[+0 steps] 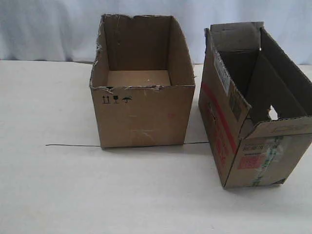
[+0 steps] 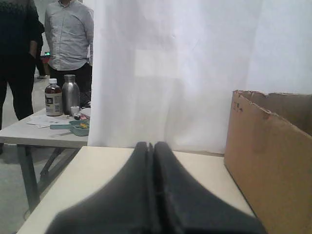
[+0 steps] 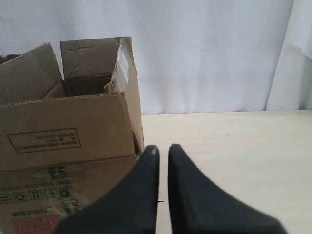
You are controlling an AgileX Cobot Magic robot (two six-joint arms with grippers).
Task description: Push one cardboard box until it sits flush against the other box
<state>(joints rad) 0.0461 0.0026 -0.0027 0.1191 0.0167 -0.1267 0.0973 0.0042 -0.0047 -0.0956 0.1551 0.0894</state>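
Observation:
The cardboard box [image 1: 265, 156], narrow and tall with a red label, green-printed tape and a red side stripe, stands at the right, turned at an angle. The other box [image 1: 141, 114], wide and plain with black handling symbols, stands in the middle. A narrow strip of table separates them. Neither gripper shows in the exterior view. My left gripper [image 2: 151, 145] is shut and empty, with the other box [image 2: 273, 165] off to its side. My right gripper [image 3: 163, 148] is all but shut, a thin slit between its fingers, nothing held, right beside a corner of the cardboard box [image 3: 63, 141].
A thin dark line [image 1: 73, 145] runs across the pale table [image 1: 48, 185]. A white curtain [image 1: 48, 29] hangs behind. Past the table's edge stand a side table [image 2: 44, 131] with bottles and two people [image 2: 68, 39].

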